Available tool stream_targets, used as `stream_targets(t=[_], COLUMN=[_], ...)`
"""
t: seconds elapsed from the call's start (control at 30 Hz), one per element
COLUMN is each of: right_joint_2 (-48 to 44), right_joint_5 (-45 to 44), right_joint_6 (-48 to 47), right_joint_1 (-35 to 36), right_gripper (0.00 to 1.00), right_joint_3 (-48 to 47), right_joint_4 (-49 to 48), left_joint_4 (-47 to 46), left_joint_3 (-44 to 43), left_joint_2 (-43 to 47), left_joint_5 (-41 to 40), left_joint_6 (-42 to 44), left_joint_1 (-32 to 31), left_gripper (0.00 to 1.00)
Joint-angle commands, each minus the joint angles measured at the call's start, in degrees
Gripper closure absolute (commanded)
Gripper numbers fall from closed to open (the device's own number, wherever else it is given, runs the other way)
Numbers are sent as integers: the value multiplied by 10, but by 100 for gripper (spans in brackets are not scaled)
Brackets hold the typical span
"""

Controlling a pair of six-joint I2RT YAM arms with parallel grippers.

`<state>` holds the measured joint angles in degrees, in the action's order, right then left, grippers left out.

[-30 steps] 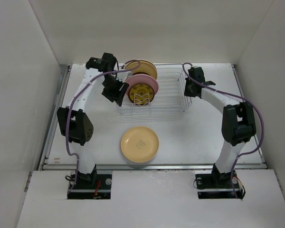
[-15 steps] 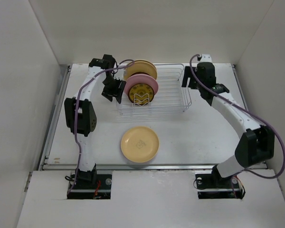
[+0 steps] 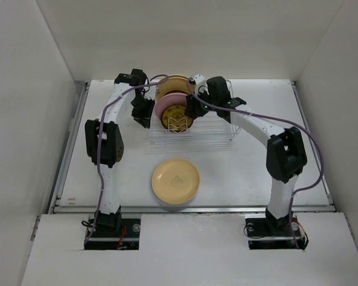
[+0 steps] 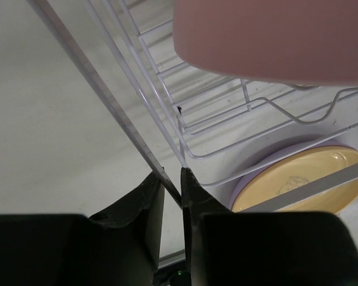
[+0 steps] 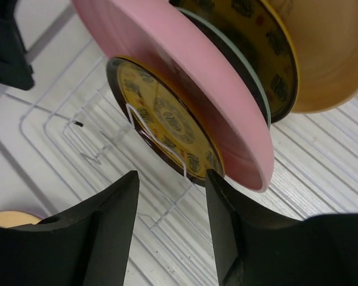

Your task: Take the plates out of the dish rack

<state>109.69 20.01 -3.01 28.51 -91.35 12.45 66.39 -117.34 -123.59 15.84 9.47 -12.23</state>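
Observation:
The dish rack (image 3: 215, 128) stands at the back of the table. In its left end stand a cream plate (image 3: 180, 84), a pink plate (image 3: 170, 102) and a brown-gold patterned plate (image 3: 178, 121). The right wrist view also shows a teal-edged patterned plate (image 5: 259, 53) between the pink plate (image 5: 185, 77) and the cream plate (image 5: 331, 53). My left gripper (image 3: 144, 113) is shut on the rack's left rim wire (image 4: 107, 98). My right gripper (image 5: 172, 185) is open and empty above the rack floor, just beside the brown-gold plate (image 5: 161, 113).
A yellow-orange plate (image 3: 175, 180) lies on the table in front of the rack, stacked on a lavender plate (image 4: 250, 186). White walls close in the table on three sides. The rack's right part holds no plates.
My right arm has swung from the rack's right end leftward over the rack to the plates. My left gripper has shifted slightly along the rack's left side.

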Motion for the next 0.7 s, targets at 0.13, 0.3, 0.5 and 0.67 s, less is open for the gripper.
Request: stream_targets(t=[0.13, 0.3, 0.5, 0.67], right_joint_2=[27, 49, 87, 107], right_joint_5=[-38, -97, -127, -144], right_joint_6=[3, 41, 54, 54], right_joint_1=[-4, -4, 8, 8], right_gripper=[46, 39, 27, 36], right_joint_3=[-49, -54, -60, -67], right_joint_4=[-3, -15, -32, -51], left_joint_4=[1, 1, 8, 13], left_joint_3=[-19, -37, -42, -42], left_joint_2=[-8, -19, -30, -30], left_joint_5=[-14, -20, -20, -15], left_joint_6=[30, 41, 47, 47], left_joint_1=[-1, -1, -1, -1], left_gripper=[100, 100, 100, 100])
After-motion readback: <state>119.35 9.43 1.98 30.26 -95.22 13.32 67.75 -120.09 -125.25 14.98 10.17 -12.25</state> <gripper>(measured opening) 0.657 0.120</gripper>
